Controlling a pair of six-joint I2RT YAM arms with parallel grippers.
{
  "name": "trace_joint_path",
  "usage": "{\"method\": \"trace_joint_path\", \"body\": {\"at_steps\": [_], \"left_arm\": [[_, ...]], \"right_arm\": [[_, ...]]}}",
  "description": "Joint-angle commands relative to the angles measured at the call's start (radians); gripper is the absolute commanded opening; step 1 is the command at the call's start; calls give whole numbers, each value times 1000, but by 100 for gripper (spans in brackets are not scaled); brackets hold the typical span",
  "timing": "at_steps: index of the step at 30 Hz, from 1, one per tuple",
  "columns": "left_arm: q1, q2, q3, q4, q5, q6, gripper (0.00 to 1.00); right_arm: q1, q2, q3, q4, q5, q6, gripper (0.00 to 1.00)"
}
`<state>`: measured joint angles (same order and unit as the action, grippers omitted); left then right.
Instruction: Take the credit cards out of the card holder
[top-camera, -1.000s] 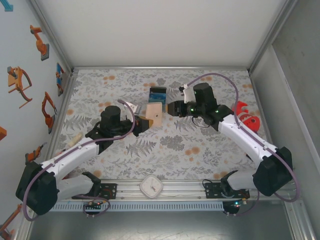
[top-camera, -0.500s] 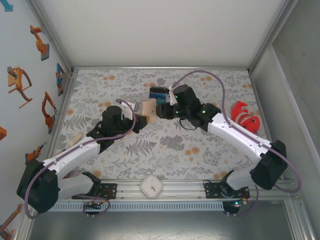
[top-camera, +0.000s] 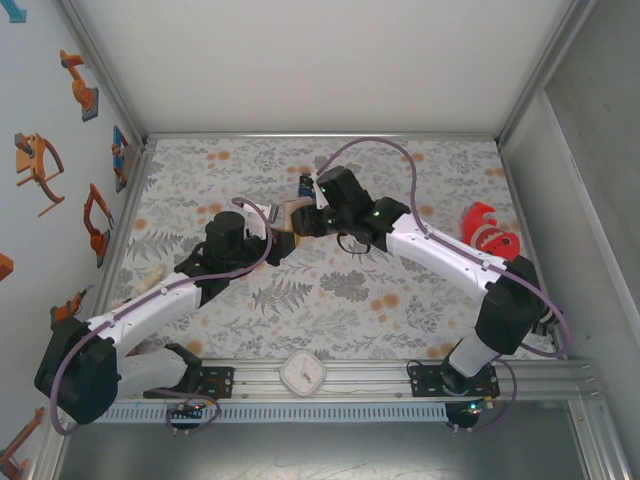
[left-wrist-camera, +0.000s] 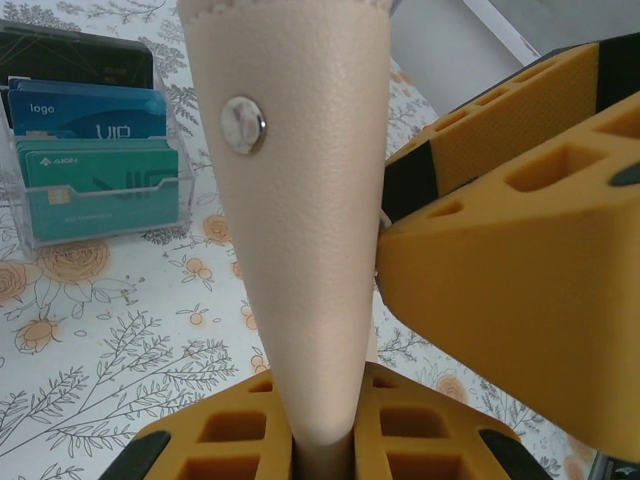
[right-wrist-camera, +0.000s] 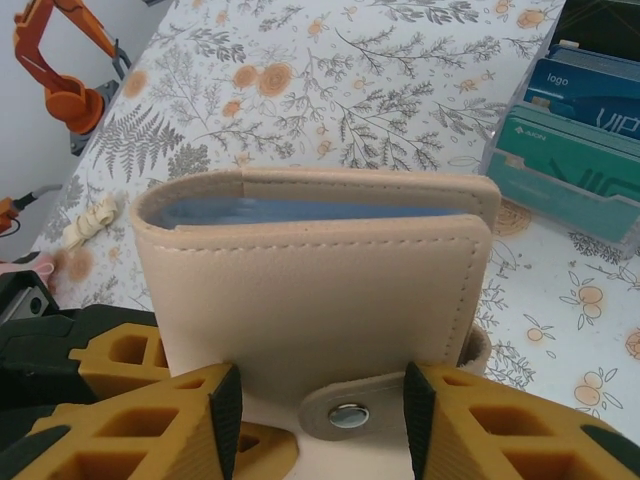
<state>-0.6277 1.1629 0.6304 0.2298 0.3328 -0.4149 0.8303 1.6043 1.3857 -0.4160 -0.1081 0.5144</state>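
Now right end effector (right-wrist-camera: 318, 400) has swung in against the card holder (right-wrist-camera: 310, 280), jaws half open, empty. Left end effector (left-wrist-camera: 320, 450) clamps it by one end; credit cards (right-wrist-camera: 300, 211) still inside, extraction next.

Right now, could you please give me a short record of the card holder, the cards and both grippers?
card holder: held upright, folded
left gripper: shut on one edge of the card holder
right gripper: open, close against the card holder's face
credit cards: blue edge showing inside the card holder, not yet out
clear card stand: on the table, teal and blue cards in it
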Motion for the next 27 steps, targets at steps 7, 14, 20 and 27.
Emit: {"method": "trace_joint_path", "body": {"at_steps": [7, 14, 20, 27], "left_arm": [[-6, -13, 34, 79, 23, -19, 0], [-6, -11, 32, 74, 3, -23, 0], [-5, -13, 29, 68, -9, -24, 0], [-4, -20, 23, 59, -13, -19, 0]], "right_arm": [[6, 34, 35, -92, 105, -12, 36], [5, 20, 24, -93, 110, -17, 20], [4, -4, 5, -92, 140, -22, 3], [-6, -57, -39, -72, 153, -32, 0]]}}
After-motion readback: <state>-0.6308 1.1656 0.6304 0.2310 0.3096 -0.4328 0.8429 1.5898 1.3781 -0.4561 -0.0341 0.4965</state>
